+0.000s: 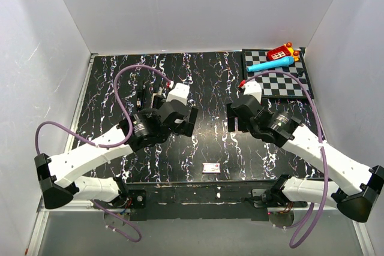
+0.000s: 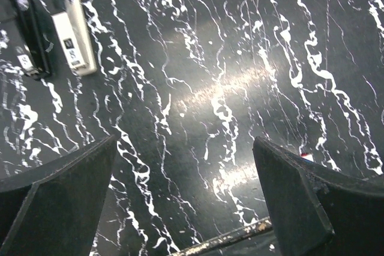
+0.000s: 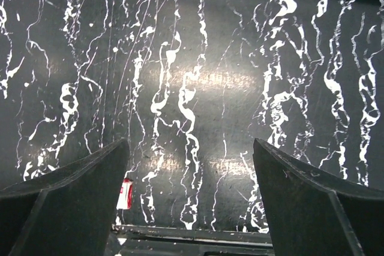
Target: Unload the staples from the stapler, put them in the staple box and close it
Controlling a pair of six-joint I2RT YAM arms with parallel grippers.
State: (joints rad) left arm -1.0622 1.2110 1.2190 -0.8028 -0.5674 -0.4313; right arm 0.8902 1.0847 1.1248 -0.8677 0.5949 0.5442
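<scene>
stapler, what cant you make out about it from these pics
- Left wrist view: the stapler is small, up in the top left corner. Whether any staples are inside cannot be told, and its label is too small to read.
- Top view: the left arm hides most of it.
- Right wrist view: it lies outside the frame.

Tech A: Arm shell finish?
Tech B: Left arm (image 1: 90, 154) and right arm (image 1: 327, 154): white links, black cylindrical joint housings. Black angular shoulder caps at 8 and 4 o'clock in the top view.
Tech A: Cabling?
Tech B: One mauve cable (image 1: 139, 66) per arm, routed externally, with a red fitting at the wrist end.
Tech A: Fingers?
Tech B: Left claw (image 2: 186, 199) and right claw (image 3: 192, 199): matte black, broad wedge-shaped fingers, bevelled edges.
</scene>
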